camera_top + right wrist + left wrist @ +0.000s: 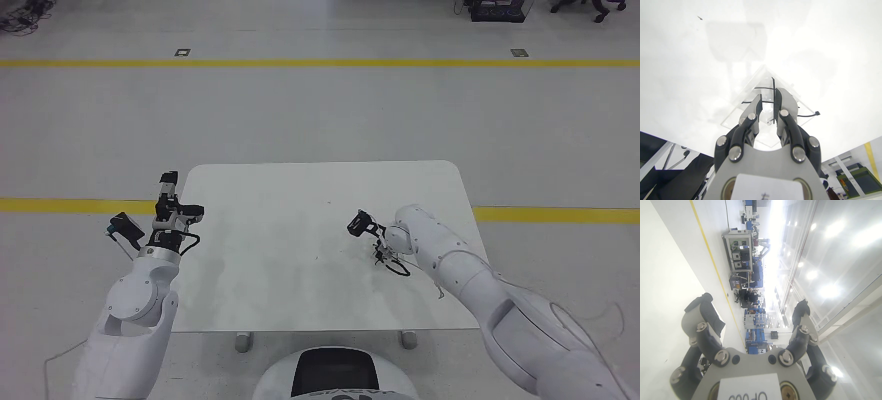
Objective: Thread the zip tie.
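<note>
A black zip tie (pixel 773 86) lies across a clear acrylic plate (pixel 738 111) on the white table (pixel 300 230). Its head (pixel 817 113) sticks out past the plate's edge. My right gripper (pixel 769 92) stands over the plate with a narrow gap between its fingers, and the strap runs along the inner pad of one finger (pixel 777 100). In the top view the right gripper (pixel 380 252) is at the table's right side, with its own cable (pixel 396 267) looping beside it. My left gripper (pixel 175 205) is raised at the table's left edge, wide open (pixel 754 299) and holding nothing.
The table's middle and far half are bare white surface. Yellow floor lines (pixel 320 63) run behind and beside the table. Racks and equipment (pixel 740 253) stand far off in the room.
</note>
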Action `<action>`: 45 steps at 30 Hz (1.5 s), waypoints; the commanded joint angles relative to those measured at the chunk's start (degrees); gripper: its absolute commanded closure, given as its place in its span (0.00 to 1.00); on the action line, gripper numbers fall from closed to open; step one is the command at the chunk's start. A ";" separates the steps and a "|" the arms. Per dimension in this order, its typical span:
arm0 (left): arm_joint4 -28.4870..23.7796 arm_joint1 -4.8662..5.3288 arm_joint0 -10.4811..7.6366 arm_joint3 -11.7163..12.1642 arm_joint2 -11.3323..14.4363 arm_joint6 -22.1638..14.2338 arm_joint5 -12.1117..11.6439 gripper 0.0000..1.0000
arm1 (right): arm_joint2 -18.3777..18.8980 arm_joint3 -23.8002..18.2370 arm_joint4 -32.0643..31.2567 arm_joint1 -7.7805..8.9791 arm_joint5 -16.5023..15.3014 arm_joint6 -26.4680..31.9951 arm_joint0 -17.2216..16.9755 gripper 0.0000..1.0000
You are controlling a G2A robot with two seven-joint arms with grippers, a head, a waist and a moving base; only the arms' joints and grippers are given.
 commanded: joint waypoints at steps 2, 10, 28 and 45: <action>0.00 0.00 0.00 0.00 0.00 0.00 0.00 0.00 | 0.37 -0.15 -0.16 0.11 0.10 0.45 -0.23 0.82; 0.00 0.00 0.00 0.00 0.00 0.00 0.00 0.00 | 1.02 -0.01 -0.64 0.03 -0.14 0.79 -0.51 0.82; 0.00 0.00 0.00 0.00 0.00 0.00 0.00 0.00 | 1.06 0.60 -0.82 -0.67 -0.63 0.75 -0.34 0.81; 0.00 0.00 0.00 0.00 0.00 0.00 0.00 0.00 | 1.53 1.83 -2.35 -1.09 -0.63 0.22 -0.28 0.81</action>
